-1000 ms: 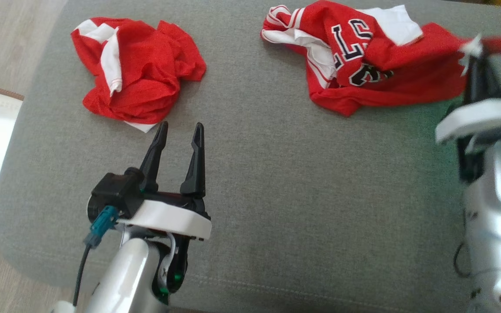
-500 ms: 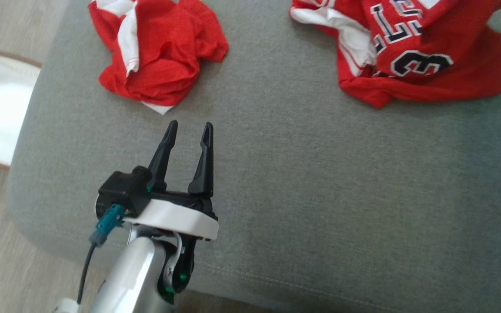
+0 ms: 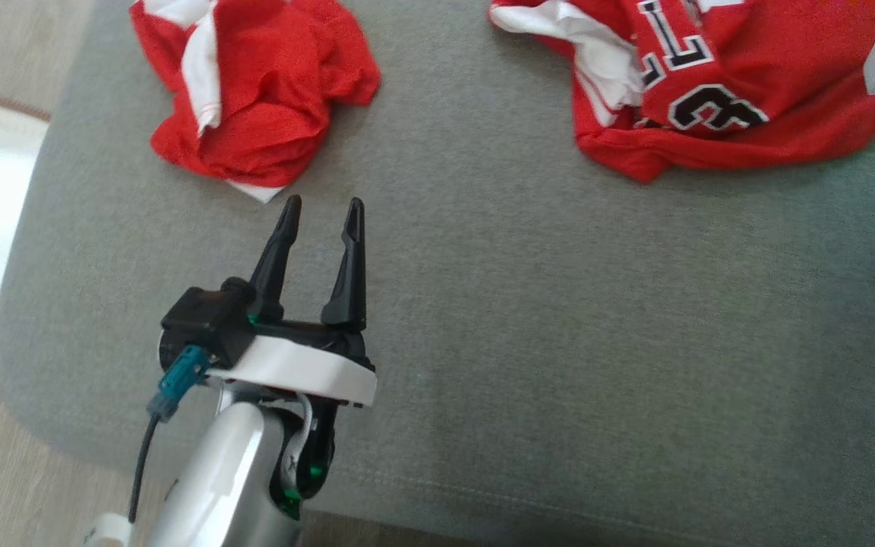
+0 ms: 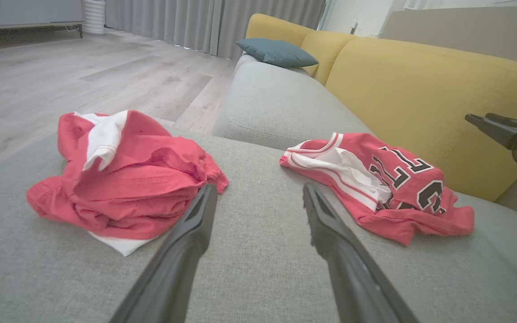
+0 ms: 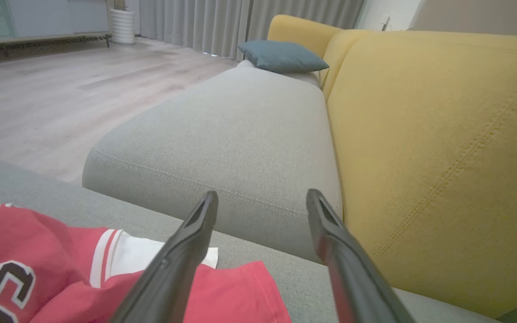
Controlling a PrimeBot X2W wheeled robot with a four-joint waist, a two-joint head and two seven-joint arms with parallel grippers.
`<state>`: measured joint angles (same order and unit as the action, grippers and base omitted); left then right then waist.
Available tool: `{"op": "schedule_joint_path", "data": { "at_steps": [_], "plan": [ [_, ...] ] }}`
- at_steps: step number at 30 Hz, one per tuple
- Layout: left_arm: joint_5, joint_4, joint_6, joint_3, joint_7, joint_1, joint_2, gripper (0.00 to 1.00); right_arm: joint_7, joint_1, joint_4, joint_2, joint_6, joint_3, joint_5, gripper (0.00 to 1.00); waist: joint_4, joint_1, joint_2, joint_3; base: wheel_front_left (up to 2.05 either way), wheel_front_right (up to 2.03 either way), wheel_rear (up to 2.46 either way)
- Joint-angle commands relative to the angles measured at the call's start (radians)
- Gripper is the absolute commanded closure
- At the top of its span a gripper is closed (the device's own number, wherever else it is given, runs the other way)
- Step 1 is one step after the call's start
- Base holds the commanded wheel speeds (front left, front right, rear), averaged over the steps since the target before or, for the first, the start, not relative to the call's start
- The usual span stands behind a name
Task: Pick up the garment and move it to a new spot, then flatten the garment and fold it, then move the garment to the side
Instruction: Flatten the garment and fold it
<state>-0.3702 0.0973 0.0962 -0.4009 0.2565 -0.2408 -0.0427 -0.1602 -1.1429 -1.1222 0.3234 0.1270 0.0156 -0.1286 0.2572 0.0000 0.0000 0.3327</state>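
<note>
Numbered red jersey (image 3: 772,68) — crumpled at the far right of the grey sofa cushion (image 3: 559,342), well apart from a second red garment (image 3: 255,91) bunched far left. Left gripper (image 3: 322,202) — fingers spread, empty, tips just short of that second garment. Right gripper (image 5: 262,196): fingers spread, empty, over the jersey's edge near the yellow backrest (image 5: 442,134).

Crumpled red-and-white garment (image 3: 251,99) on the left of the grey fabric sofa seat (image 3: 559,342), red lettered jersey (image 3: 741,91) well apart on its right, left gripper (image 3: 323,202) just before the garment, yellow backrest (image 4: 420,89) behind the jersey
</note>
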Motion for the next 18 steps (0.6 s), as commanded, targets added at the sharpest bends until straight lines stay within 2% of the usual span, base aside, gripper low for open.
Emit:
{"op": "schedule_joint_path", "data": {
  "at_steps": [1, 6, 11, 14, 15, 18],
  "plan": [
    [0.011, -0.031, -0.001, 0.042, 0.005, -0.031, -0.008, 0.0, -0.019, -0.031, 0.024, -0.014, 0.004, 0.014, 0.012, 0.0, -0.024, 0.0, 0.0, -0.021, 0.0, 0.0, 0.0],
    [0.03, -0.03, -0.009, 0.071, 0.005, -0.025, -0.008, 0.0, -0.076, 0.013, 0.012, -0.048, 0.004, 0.038, 0.072, 0.0, -0.09, 0.0, 0.0, -0.073, 0.0, 0.0, 0.0],
    [0.042, -0.03, -0.016, 0.098, 0.005, -0.009, -0.008, 0.0, -0.098, 0.106, 0.065, -0.084, 0.004, 0.07, 0.142, 0.0, -0.148, 0.0, 0.0, -0.133, 0.0, 0.0, 0.0],
    [0.046, -0.035, -0.017, 0.113, 0.005, 0.004, -0.008, 0.0, -0.101, 0.186, 0.145, -0.097, 0.004, 0.067, 0.196, 0.0, -0.177, 0.0, 0.0, -0.165, 0.0, 0.0, 0.0],
    [0.048, -0.041, -0.016, 0.121, 0.005, 0.014, -0.008, 0.0, -0.101, 0.258, 0.224, -0.105, 0.004, 0.074, 0.211, 0.0, -0.194, 0.0, 0.0, -0.18, 0.0, 0.0, 0.0],
    [0.049, -0.049, -0.015, 0.125, 0.005, 0.03, -0.008, 0.0, -0.101, 0.376, 0.345, -0.118, 0.004, 0.073, 0.23, 0.0, -0.211, 0.0, 0.0, -0.201, 0.0, 0.0, 0.0]
  ]
}}
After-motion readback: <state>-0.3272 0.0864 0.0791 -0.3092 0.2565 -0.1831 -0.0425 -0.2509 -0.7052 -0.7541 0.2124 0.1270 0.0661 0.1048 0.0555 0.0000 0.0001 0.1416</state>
